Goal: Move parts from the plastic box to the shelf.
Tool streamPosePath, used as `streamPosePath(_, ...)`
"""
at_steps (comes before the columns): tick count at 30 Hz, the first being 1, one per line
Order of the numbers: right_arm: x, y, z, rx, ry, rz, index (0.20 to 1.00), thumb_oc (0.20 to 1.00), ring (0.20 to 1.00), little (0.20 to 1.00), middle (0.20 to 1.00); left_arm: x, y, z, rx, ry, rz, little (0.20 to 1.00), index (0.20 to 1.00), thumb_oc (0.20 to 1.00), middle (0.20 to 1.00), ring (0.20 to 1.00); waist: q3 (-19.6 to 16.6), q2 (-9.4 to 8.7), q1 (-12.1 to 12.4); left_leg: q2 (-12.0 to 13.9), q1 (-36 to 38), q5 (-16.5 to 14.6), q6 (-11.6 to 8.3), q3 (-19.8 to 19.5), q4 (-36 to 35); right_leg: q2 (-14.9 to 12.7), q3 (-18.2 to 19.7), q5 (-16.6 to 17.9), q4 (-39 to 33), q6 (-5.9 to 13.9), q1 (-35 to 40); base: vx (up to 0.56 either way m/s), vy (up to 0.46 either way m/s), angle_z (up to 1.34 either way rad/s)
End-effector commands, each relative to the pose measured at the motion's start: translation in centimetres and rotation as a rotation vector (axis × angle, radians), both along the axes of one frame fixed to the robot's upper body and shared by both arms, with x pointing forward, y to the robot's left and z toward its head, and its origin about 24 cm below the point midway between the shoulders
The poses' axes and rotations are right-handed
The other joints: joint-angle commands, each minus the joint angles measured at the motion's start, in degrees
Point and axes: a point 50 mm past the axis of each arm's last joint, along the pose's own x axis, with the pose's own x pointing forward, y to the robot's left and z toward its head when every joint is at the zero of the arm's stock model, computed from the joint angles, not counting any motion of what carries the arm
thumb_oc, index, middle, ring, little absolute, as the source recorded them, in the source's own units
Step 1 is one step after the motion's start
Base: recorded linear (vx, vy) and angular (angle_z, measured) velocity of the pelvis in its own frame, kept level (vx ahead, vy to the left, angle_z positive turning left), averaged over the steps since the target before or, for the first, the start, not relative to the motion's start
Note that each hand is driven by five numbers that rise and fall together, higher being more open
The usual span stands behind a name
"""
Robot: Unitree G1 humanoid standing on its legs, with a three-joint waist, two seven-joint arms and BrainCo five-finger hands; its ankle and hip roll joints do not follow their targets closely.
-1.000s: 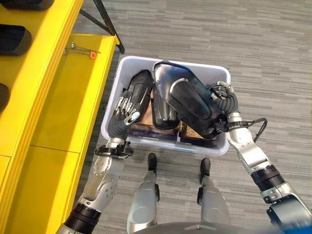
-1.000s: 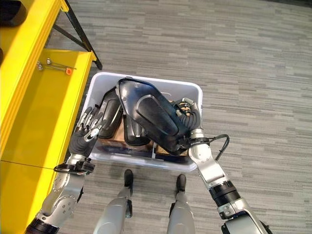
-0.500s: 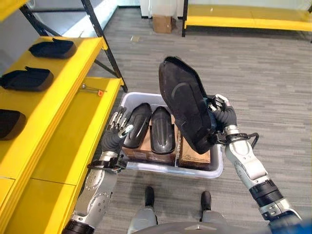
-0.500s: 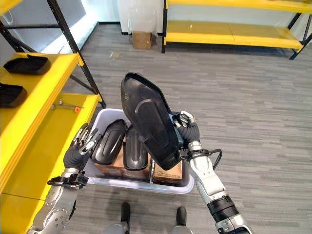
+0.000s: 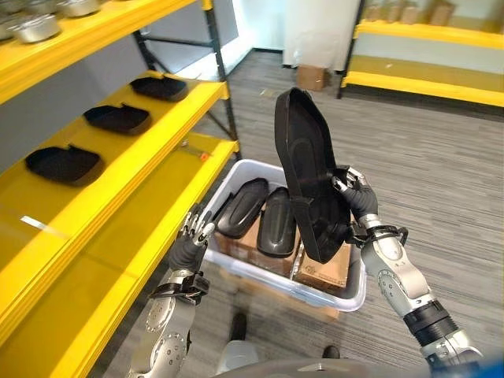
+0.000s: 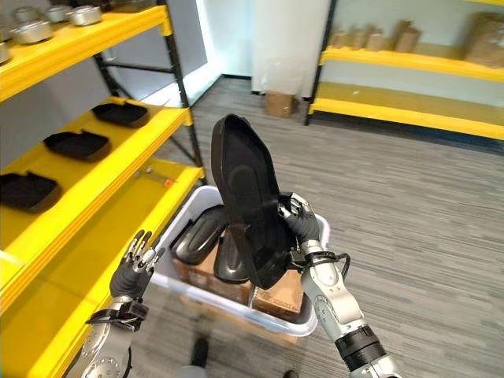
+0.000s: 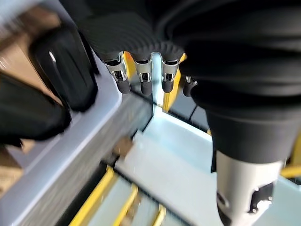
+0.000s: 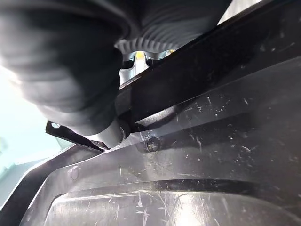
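The left hand (image 5: 191,239) hovers with straight fingers just beside the box (image 5: 346,293) rim, holding nothing, while the right hand (image 5: 353,198) is clamped on a black part (image 5: 303,169), held upright above the box. Two more parts (image 5: 266,216) lie in the box on cartons. This looks like the carry step; next the part likely needs swinging to the left onto the yellow shelf (image 5: 134,161), into a bare spot by the trays (image 5: 64,164).

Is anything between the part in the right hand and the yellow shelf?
Nothing visible blocks it. The right hand holds the black part upright above the plastic box, with open air toward the yellow shelf. Three black parts already sit on that level; the left hand hovers open by the box's near corner.
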Motion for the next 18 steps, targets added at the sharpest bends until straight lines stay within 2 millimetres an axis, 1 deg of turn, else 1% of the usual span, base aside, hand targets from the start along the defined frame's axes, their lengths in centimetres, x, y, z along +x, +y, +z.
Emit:
streamPosePath(1, 1.1, 1.1, 5.9, 0.086, -0.275, 0.025, 0.2, 0.2, 0.2, 0.2, 0.2, 0.9, 1.1, 2.3, 0.066, -0.125, -0.018, 1.0, 1.0, 1.0, 1.0, 1.0, 1.7, -4.01, -1.2, 5.9, 3.1, 8.0, -12.34, 6.5, 5.2, -4.2, 0.7, -4.2, 2.9, 2.5, 0.2, 0.02, 0.127, 1.13)
streamPosePath(2, 1.0, 0.7, 5.9, 0.089, -0.276, 0.0, 0.2, 0.2, 0.2, 0.2, 0.2, 1.0, 1.0, 2.5, 0.067, -0.134, -0.023, 1.0, 1.0, 1.0, 1.0, 1.0, 1.9, -3.23, -1.3, 8.0, 4.4, 10.9, -12.79, 7.2, 3.0, -5.2, -0.5, -3.0, 3.3, 2.94, 0.5, 0.04, 0.12, 0.82)
streamPosePath(3, 1.0, 0.7, 5.9, 0.089, -0.276, 0.0, 0.2, 0.2, 0.2, 0.2, 0.2, 1.0, 1.0, 2.5, 0.067, -0.134, -0.023, 1.0, 1.0, 1.0, 1.0, 1.0, 1.9, -3.23, -1.3, 8.0, 4.4, 10.9, -12.79, 7.2, 3.0, -5.2, -0.5, -3.0, 3.3, 2.94, 0.5, 0.07, 0.228, 0.64)
streamPosePath(4, 0.7, 0.0, 5.7, 0.082, -0.277, -0.025, 0.2, 0.2, 0.2, 0.2, 0.2, 1.2, 0.9, 2.6, 0.067, -0.137, -0.03, 1.0, 1.0, 1.0, 1.0, 1.0, 1.3, -2.55, -2.0, 9.3, 6.5, 10.2, -13.49, 9.5, 0.4, -7.0, -1.7, -3.5, 5.4, 4.28, 0.6, 0.08, 0.211, 0.5)
streamPosePath(5, 0.5, -0.1, 5.6, 0.074, -0.275, -0.028, 0.2, 0.2, 0.2, 0.2, 0.2, 1.2, 0.8, 2.5, 0.067, -0.133, -0.035, 1.0, 1.0, 1.0, 1.0, 1.0, 0.8, -2.2, -1.9, 9.2, 7.7, 9.8, -12.83, 10.4, -1.5, -7.9, -2.3, -2.9, 6.5, 4.49, 0.1, 0.1, 0.293, 0.49)
streamPosePath(6, 0.5, 0.1, 5.8, 0.06, -0.284, -0.025, 0.2, 0.2, 0.2, 0.2, 0.2, 1.3, 0.8, 2.5, 0.072, -0.134, -0.036, 1.0, 1.0, 1.0, 1.0, 1.0, 0.4, -1.99, -1.9, 8.8, 8.7, 9.1, -12.7, 10.6, -2.9, -8.6, -2.1, -2.5, 6.9, 4.98, -0.1, 0.05, 0.276, 0.43)
streamPosePath(7, 0.5, 0.1, 5.7, 0.068, -0.281, -0.03, 0.2, 0.2, 0.2, 0.2, 0.2, 1.6, 0.6, 2.6, 0.075, -0.14, -0.041, 1.0, 1.0, 1.0, 1.0, 1.0, 0.1, -2.12, -1.7, 7.6, 8.8, 7.7, -12.38, 10.7, -2.4, -10.1, -2.4, -1.5, 6.7, 6.07, 0.3, 0.09, 0.258, 0.38)
streamPosePath(10, 0.2, -0.2, 5.1, 0.089, -0.258, -0.039, 0.2, 0.2, 0.2, 0.2, 0.2, 1.8, 1.0, 3.2, 0.108, -0.167, -0.052, 1.0, 1.0, 1.0, 1.0, 1.0, 0.6, -3.12, -1.5, 5.3, 7.4, 3.6, -11.71, 10.3, 2.9, -13.9, -3.8, 0.4, 5.5, 7.56, 3.3, 0.1, 0.242, 0.32)
streamPosePath(11, 0.1, -0.1, 5.0, 0.094, -0.255, -0.033, 0.2, 0.2, 0.2, 0.2, 0.2, 1.9, 1.0, 3.3, 0.118, -0.173, -0.058, 1.0, 1.0, 1.0, 1.0, 1.0, 0.8, -3.6, -1.2, 3.9, 7.0, 2.0, -11.31, 9.8, 4.4, -15.2, -3.9, 1.3, 4.5, 8.36, 4.4, 0.13, 0.332, 0.42)
streamPosePath(12, 0.0, -0.2, 4.9, 0.088, -0.25, -0.033, 0.2, 0.2, 0.2, 0.2, 0.2, 1.9, 1.3, 3.5, 0.125, -0.177, -0.046, 1.0, 1.0, 1.0, 1.0, 1.0, 0.7, -4.33, -0.7, 2.1, 6.4, -0.1, -10.63, 9.9, 5.8, -17.0, -3.8, 2.6, 3.3, 9.37, 5.2, 0.13, 0.335, 0.37)
streamPosePath(13, -0.1, 0.0, 4.9, 0.091, -0.248, -0.031, 0.2, 0.2, 0.2, 0.2, 0.2, 1.9, 1.5, 3.6, 0.133, -0.182, -0.038, 1.0, 1.0, 1.0, 1.0, 1.0, 0.6, -4.83, -0.3, 1.0, 5.7, -1.0, -10.32, 9.9, 7.1, -18.0, -4.1, 3.8, 2.7, 9.95, 5.7, 0.09, 0.24, 0.18)
streamPosePath(14, -0.1, 0.0, 4.9, 0.091, -0.248, -0.031, 0.2, 0.2, 0.2, 0.2, 0.2, 1.9, 1.6, 3.6, 0.133, -0.182, -0.038, 1.0, 1.0, 1.0, 1.0, 1.0, 0.5, -4.88, -0.4, 1.0, 5.7, -1.1, -10.28, 9.9, 7.2, -18.0, -4.2, 3.8, 2.7, 9.99, 5.7, 0.08, 0.221, 0.2)
streamPosePath(15, -0.1, 0.3, 4.9, 0.105, -0.249, -0.015, 0.2, 0.2, 0.2, 0.2, 0.2, 2.0, 1.9, 4.0, 0.149, -0.196, -0.029, 1.0, 1.0, 1.0, 1.0, 1.0, 0.4, -5.93, 0.4, -0.5, 4.1, -2.8, -9.58, 9.7, 9.3, -19.4, -4.4, 5.4, 1.6, 10.77, 6.0, 0.07, 0.207, 0.17)
streamPosePath(18, 0.1, 0.8, 5.2, 0.111, -0.26, 0.001, 0.2, 0.2, 0.2, 0.2, 0.2, 1.9, 2.5, 4.7, 0.168, -0.219, -0.01, 1.0, 1.0, 1.0, 1.0, 1.0, 0.9, -7.41, 2.0, -2.6, 0.9, -6.7, -8.37, 8.8, 15.7, -21.3, -4.5, 7.4, 0.9, 11.74, 6.4, 0.07, 0.252, 0.09)
